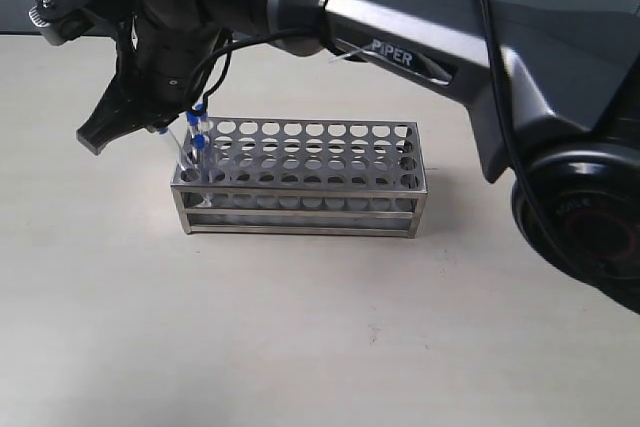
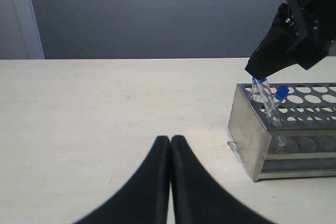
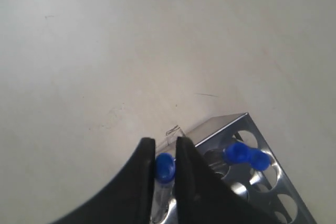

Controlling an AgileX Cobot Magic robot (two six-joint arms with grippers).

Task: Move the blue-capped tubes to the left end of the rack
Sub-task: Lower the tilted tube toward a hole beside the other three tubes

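The steel rack (image 1: 300, 182) stands mid-table. My right gripper (image 3: 163, 142) reaches across to the rack's left end (image 1: 150, 125) and is shut on the cap of one blue-capped tube (image 3: 164, 167). That tube leans (image 1: 176, 150) with its lower end in a hole at the left front corner. Two more blue-capped tubes (image 1: 195, 117) (image 1: 200, 142) stand just beside it in left-end holes, their caps (image 3: 236, 153) (image 3: 258, 159) close together. My left gripper (image 2: 170, 139) is shut and empty, over bare table to the left of the rack (image 2: 247, 129).
The right arm's black body (image 1: 420, 37) stretches over the table behind the rack. Most of the rack's holes (image 1: 330, 147) to the right stand without tubes. A tiny clear scrap (image 2: 234, 149) lies by the rack's left foot.
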